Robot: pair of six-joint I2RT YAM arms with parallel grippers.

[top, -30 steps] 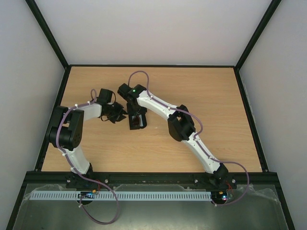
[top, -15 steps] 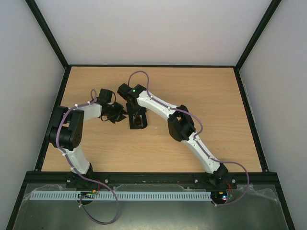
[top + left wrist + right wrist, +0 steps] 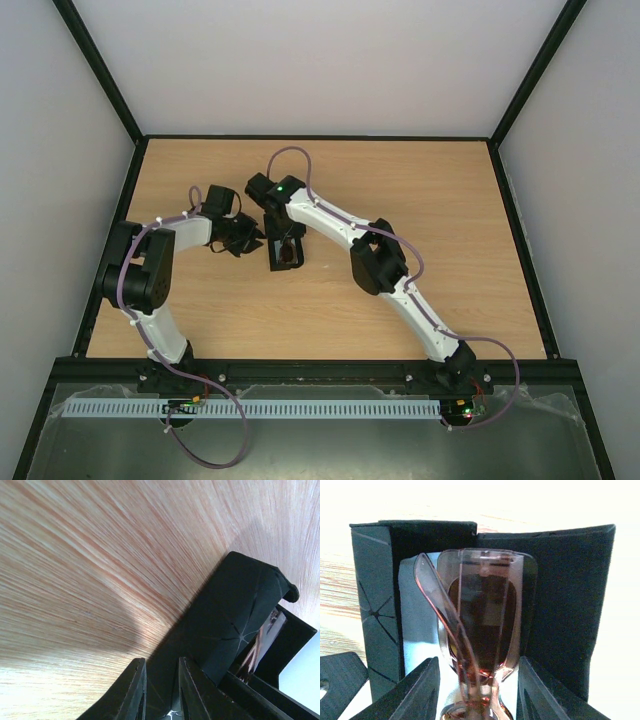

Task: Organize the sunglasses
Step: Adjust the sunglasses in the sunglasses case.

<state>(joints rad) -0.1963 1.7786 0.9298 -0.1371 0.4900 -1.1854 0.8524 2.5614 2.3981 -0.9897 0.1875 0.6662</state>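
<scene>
The sunglasses (image 3: 482, 625), brown-framed with amber lenses and folded temples, lie lengthwise in the open black case (image 3: 570, 595), on a light blue cloth (image 3: 420, 620). My right gripper (image 3: 479, 695) is open. Its fingers (image 3: 415, 692) straddle the near end of the sunglasses with a gap on each side. In the top view the right gripper (image 3: 285, 246) hangs over the case (image 3: 275, 262) at mid-table. My left gripper (image 3: 161, 690) is slightly open at the case's black flap (image 3: 235, 615), just left of the case in the top view (image 3: 250, 240). A sliver of the sunglasses (image 3: 256, 647) shows past the flap.
The wooden table (image 3: 420, 190) is bordered by a black frame and white walls. The two arms meet close together at the case, left of centre. A white perforated rail (image 3: 300, 408) runs along the near edge by the arm bases.
My right gripper has shifted slightly left and back over the case, and the sunglasses sit lower inside it. The left arm has not moved.
</scene>
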